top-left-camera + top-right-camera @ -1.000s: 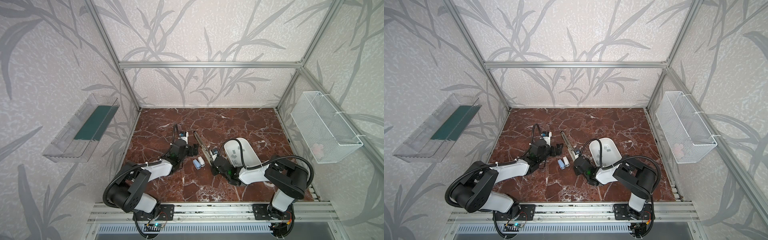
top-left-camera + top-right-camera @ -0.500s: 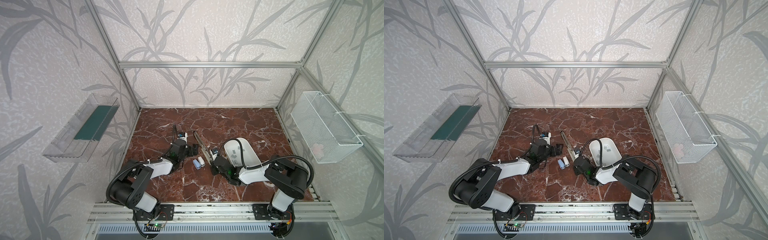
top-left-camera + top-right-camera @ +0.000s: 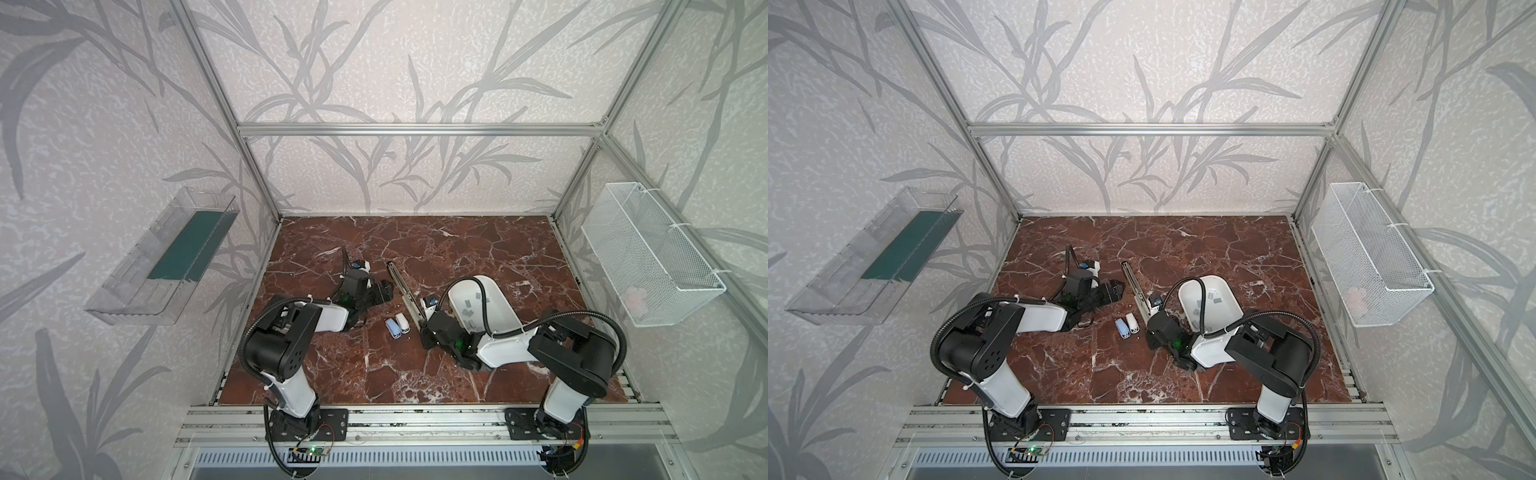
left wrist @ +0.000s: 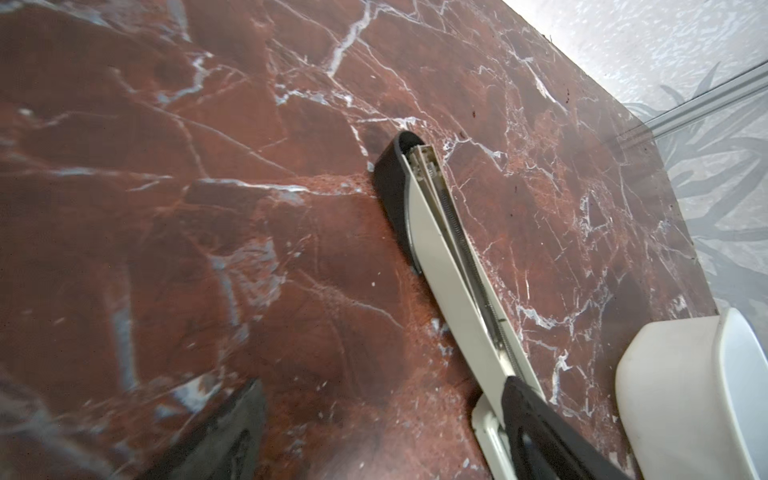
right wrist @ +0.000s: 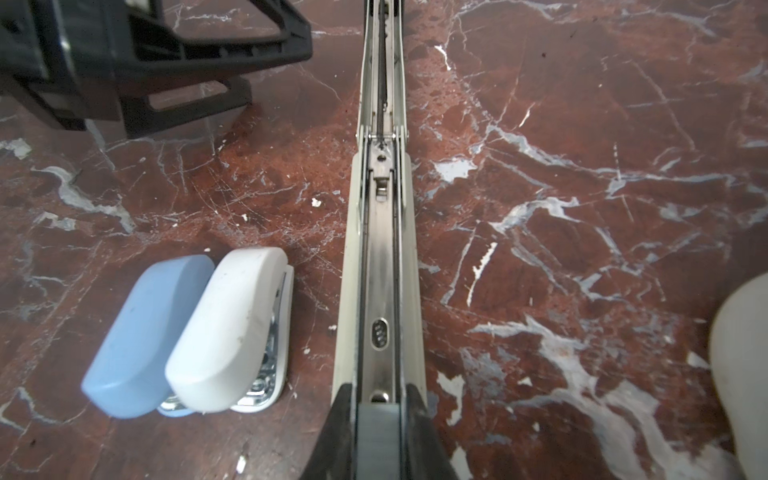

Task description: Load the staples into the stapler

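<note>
A long cream stapler (image 3: 403, 286) (image 3: 1133, 282) lies opened out flat on the marble table, its metal channel (image 5: 380, 249) facing up and empty where it shows. My right gripper (image 3: 424, 328) (image 5: 380, 415) is shut on the stapler's near end. My left gripper (image 3: 380, 291) (image 4: 382, 432) is open just left of the stapler (image 4: 449, 266), with one of its fingers (image 4: 540, 428) over the cream arm and bare table between the two. The staples (image 3: 469, 303) (image 3: 1214, 297) are grey strips lying in a white tray (image 3: 503, 303) to the right of the stapler.
A small blue stapler (image 3: 392, 328) (image 5: 145, 332) and a small white stapler (image 3: 402, 322) (image 5: 232, 324) lie side by side just left of my right gripper. A clear bin (image 3: 183, 249) hangs on the left wall and a wire basket (image 3: 648, 257) on the right wall.
My left gripper has edged a little toward the long stapler. The right arm and the stapler have not moved.
</note>
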Robot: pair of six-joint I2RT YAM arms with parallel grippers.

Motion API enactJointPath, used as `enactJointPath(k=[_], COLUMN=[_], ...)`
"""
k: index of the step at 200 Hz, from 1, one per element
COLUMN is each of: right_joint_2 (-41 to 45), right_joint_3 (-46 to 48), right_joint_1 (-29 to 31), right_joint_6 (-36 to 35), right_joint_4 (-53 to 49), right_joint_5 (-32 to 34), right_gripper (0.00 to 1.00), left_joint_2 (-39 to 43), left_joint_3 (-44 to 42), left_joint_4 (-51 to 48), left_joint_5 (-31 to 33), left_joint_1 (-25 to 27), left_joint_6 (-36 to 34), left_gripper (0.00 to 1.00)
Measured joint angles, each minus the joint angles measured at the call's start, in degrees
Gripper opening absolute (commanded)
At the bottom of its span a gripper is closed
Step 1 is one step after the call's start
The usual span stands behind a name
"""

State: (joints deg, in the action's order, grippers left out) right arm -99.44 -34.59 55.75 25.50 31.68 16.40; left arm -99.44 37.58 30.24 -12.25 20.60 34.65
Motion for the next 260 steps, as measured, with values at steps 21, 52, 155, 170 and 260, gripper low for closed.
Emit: enactJointPath(k=[21,52,155,170,260], right_joint_2=[0.0,-0.4,-0.9,-0.9,-0.9], right_joint_3=[0.0,0.0,0.0,0.0,0.7], right_joint_1=[-0.2,-0.3,-0.5,-0.6,-0.6], right_joint_6=[0.4,0.9,0.6,0.5,-0.4], right_joint_4=[0.2,1.1,2.5,2.6,3.7], right_joint_5=[-0.6,-1.1,-2.8,-3.0,-3.3], right_gripper=[0.07,0.07,0.03,0.02,0.02], left_joint_2=[-2.5,-6.5,-13.9,-15.1,-14.6], left_joint_3=[2.5,6.7,15.5,16.9,18.2], left_joint_4=[0.7,1.1,1.5,1.6,-2.8], left_joint_5=[-2.7,-6.1,-12.7,-13.8,-14.6], left_joint_1=[0.0,0.0,-2.2,-2.8,-3.5], left_joint_6=[0.3,1.3,4.0,4.2,2.2], left_gripper=[0.87,0.83,0.83,0.79,0.55])
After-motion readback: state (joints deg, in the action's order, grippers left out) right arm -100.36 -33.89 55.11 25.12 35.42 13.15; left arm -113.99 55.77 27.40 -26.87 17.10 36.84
